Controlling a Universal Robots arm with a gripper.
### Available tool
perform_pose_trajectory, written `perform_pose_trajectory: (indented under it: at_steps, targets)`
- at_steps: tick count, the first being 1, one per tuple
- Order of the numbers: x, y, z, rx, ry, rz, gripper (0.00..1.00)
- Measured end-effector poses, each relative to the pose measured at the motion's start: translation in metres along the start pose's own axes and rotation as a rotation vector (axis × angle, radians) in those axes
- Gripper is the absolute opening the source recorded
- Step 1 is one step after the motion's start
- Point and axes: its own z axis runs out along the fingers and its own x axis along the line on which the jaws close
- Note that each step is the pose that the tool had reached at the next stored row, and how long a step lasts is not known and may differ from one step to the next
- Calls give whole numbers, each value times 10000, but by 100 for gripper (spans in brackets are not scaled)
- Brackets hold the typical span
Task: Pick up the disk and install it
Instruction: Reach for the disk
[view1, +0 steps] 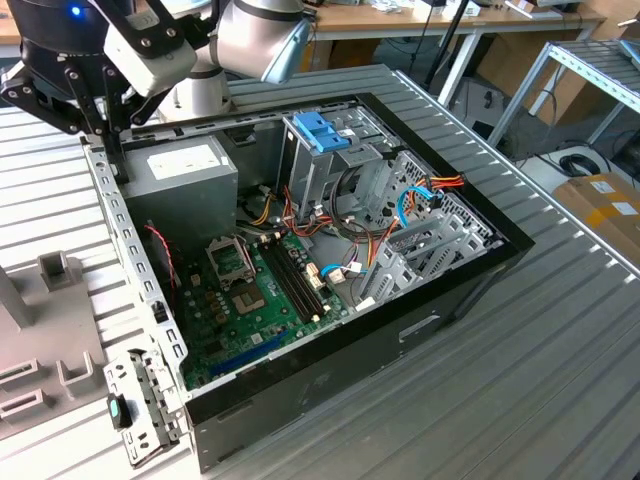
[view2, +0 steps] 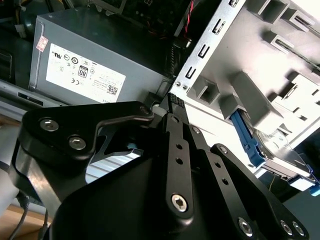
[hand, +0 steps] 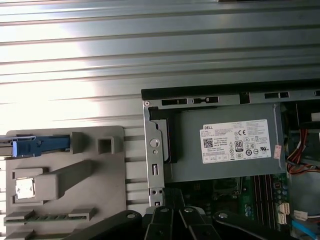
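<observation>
Though near, disk (view2: 272, 155) apart from hand (view2: 162, 112).

The main print is a white label (hand: 239, 141) on the side of the grey power-supply box (hand: 190, 150) inside the open computer case (view1: 300, 395). In the first wrist view it bears a dark logo in one corner, a square matrix code beneath that, a cluster of round and boxed certification marks, and rows of fine text too small to make out. The second wrist view shows the same label (view2: 85, 75) at a slant, with a small pinkish sticker (view2: 42, 43) near the box's corner. In the exterior view the label (view1: 185, 158) is a pale, illegible rectangle. No print can be made out on the disk (view2: 282, 156).
</observation>
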Motion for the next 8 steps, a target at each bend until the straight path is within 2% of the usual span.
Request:
perform_pose_trajectory:
  at_steps: [8]
  targets:
    - [43, -3, -1, 0, 0, 0, 11]
